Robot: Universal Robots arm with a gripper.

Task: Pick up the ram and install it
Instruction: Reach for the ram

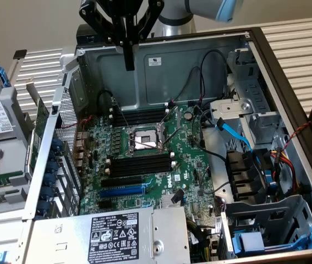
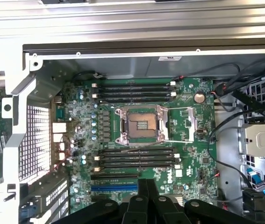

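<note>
ram outside case, cut off by frame edge | jaws clenched, empty

The open grey sheet-metal computer case looks matt and smooth, with a perforated metal grille on one wall. The green circuit-board motherboard carries long black plastic memory sockets, faintly glossy, and a shiny bare-metal processor socket frame.

exterior: high, oblique, whole case | wrist: straight down, nearer | shared: motherboard
</note>
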